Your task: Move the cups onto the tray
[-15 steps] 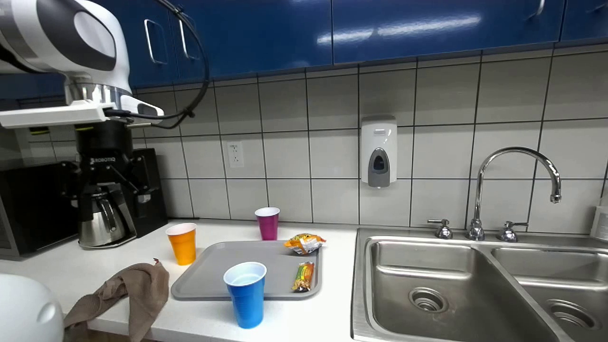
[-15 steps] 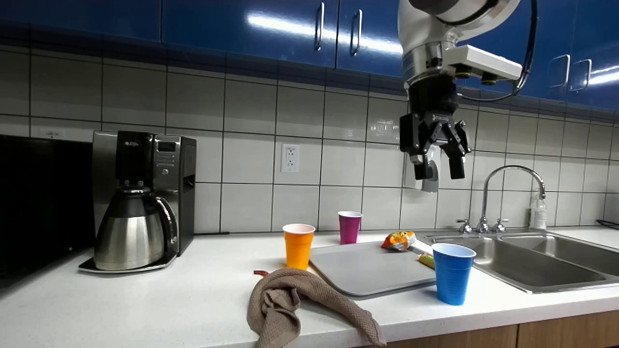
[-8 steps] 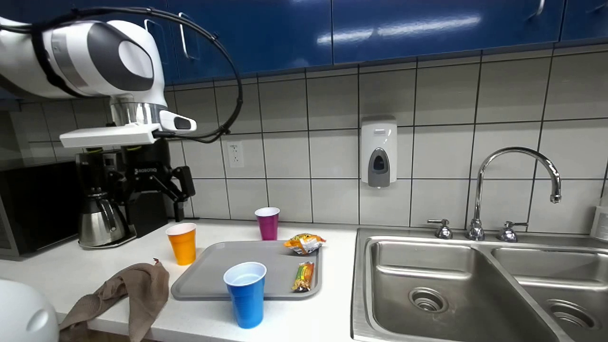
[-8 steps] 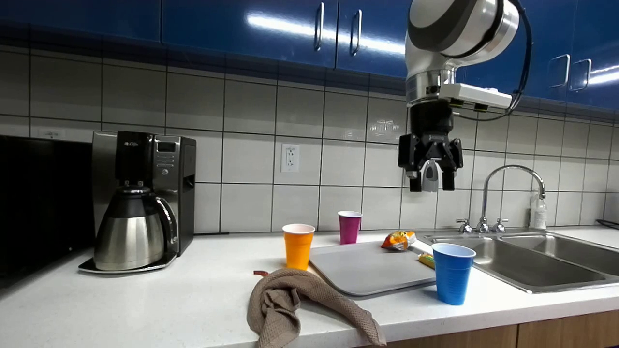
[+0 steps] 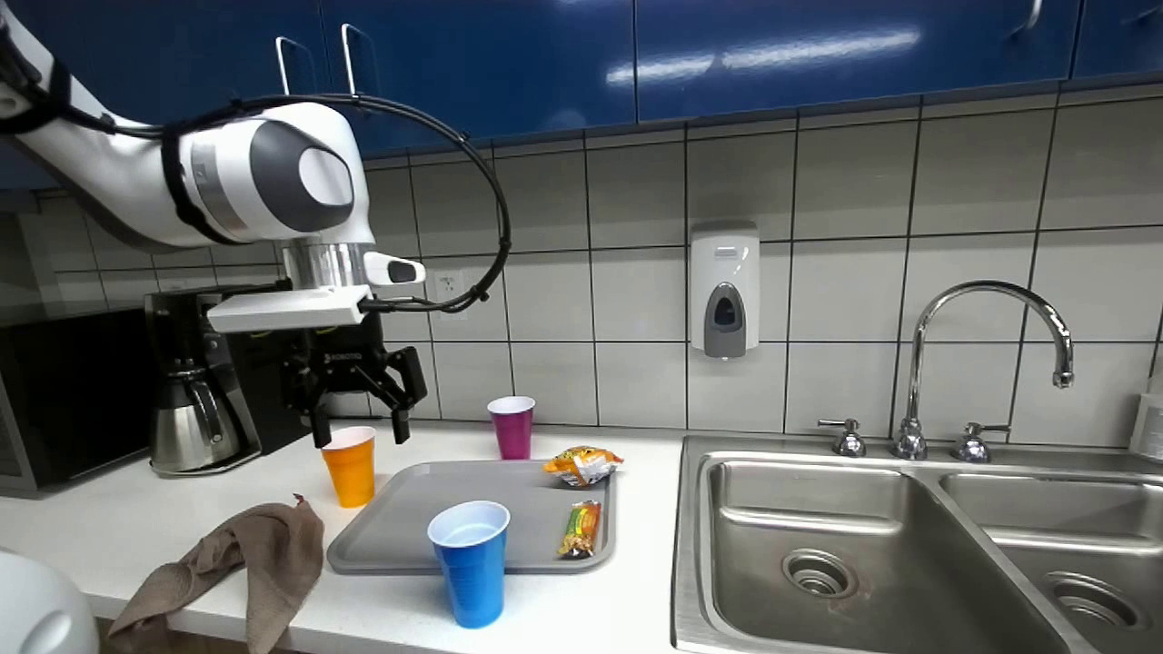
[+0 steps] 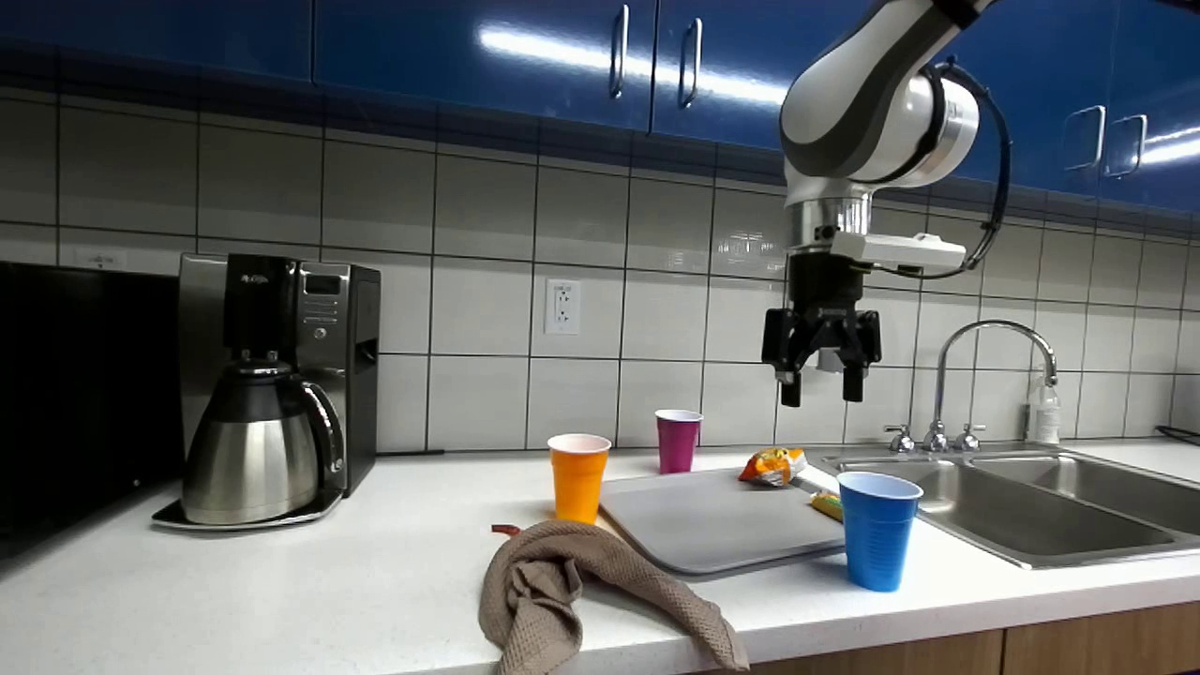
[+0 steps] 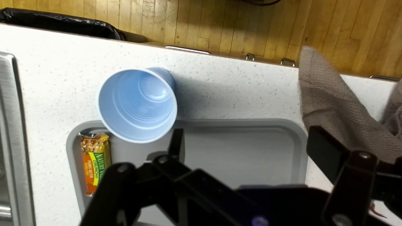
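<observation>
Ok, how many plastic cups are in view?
3: the blue cup between the tray and the counter's front edge, the orange cup beside the tray's end away from the steel sink, the purple cup between tray and tiled wall. Any others would be hidden.

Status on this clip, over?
Jaws open, nothing held. Blue cup, orange cup, purple cup all off the tray. May obstruct: snack bar on it, packet at one corner.

The pincer (image 6: 822,387) has come down nearer the tray (image 6: 717,525), its earlier tilt straightened out.
</observation>
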